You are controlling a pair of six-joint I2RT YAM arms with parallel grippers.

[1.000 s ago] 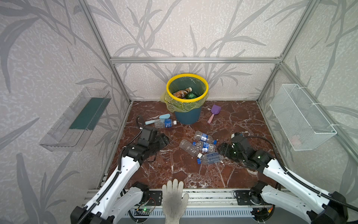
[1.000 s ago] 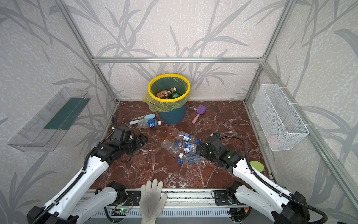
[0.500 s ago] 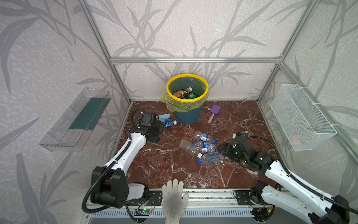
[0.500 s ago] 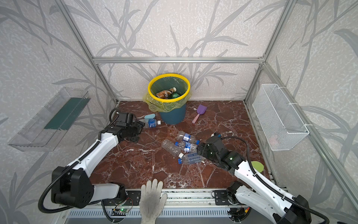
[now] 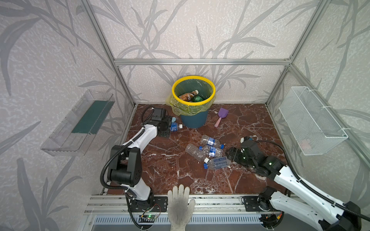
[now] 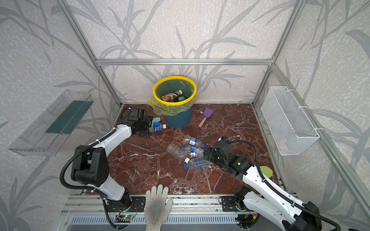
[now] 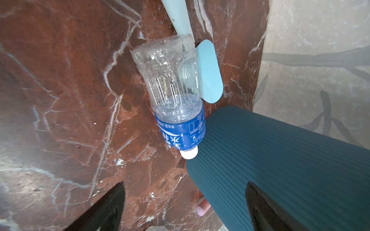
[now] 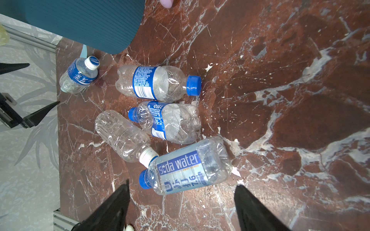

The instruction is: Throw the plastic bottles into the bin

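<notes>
Main thing to watch here is how each bottle lies relative to the fingers. The left gripper is spread wide with nothing in it. The blue-label bottle lies on the surface out ahead of it, not between the fingers, with its long axis pointing away from them and the white cap end nearest. That cap looks right up against the ribbed wall of the bin, and the bottle's base lies over the light-blue shovel, so I reckon the finger on the bin side has very little room. The right gripper is spread apart too, holding nothing. The soda water bottle lies crosswise well below and ahead of its fingertips, long axis running from one finger toward the other, so closing as-is would just catch air. My guess is it wants a wrist turn first. Three more bottles lie just beyond, bunched close together. The left arm is clearly nearer the bin-side bottle, and the right arm is nearer the bunch. In both top views the left gripper covers that bottle's base half and most of the shovel. Inside the bin I can make out a brown bottle and a green bottle; anything under them is hidden.
</notes>
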